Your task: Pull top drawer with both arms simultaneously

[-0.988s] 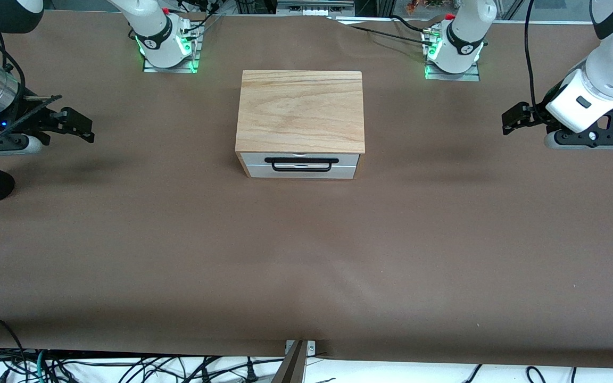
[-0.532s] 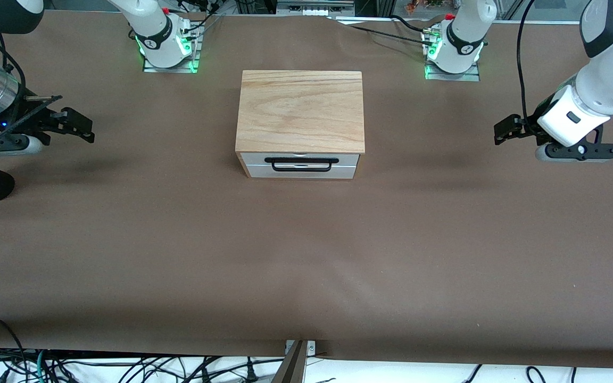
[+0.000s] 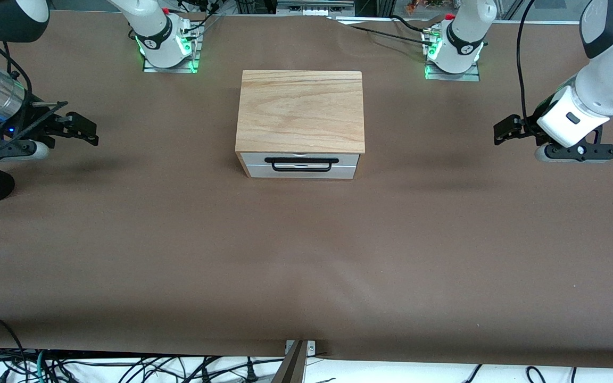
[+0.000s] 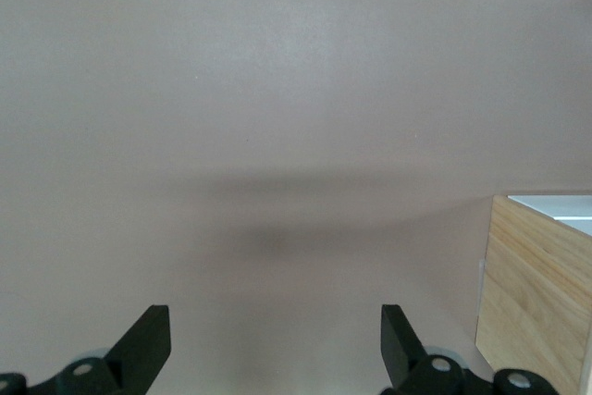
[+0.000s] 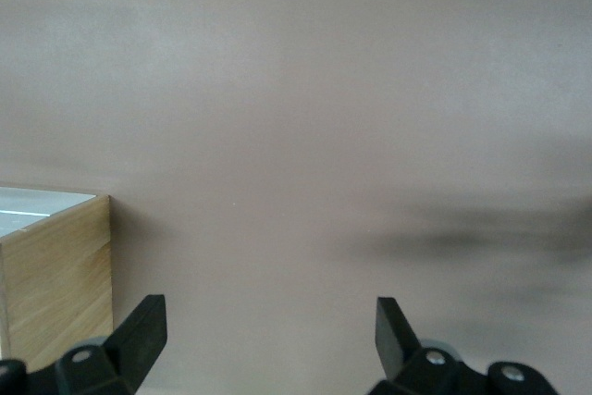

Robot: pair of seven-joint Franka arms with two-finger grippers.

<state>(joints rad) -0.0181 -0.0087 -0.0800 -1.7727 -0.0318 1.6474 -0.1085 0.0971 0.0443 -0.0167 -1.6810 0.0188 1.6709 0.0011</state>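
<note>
Judging by the shut drawer (image 3: 300, 165), its white front flush in the cabinet (image 3: 300, 110) at mid-table, nothing is pulled yet. Its black handle (image 3: 298, 164) faces the front camera, untouched. Left end effector (image 3: 503, 129) hangs over the table (image 3: 306, 255) toward its own end, fingers (image 4: 148, 344) spread wide and empty; right end effector (image 3: 84, 129) likewise, fingers (image 5: 139, 330) apart. Both must reach and grip the handle. No obstacles lie between.
</note>
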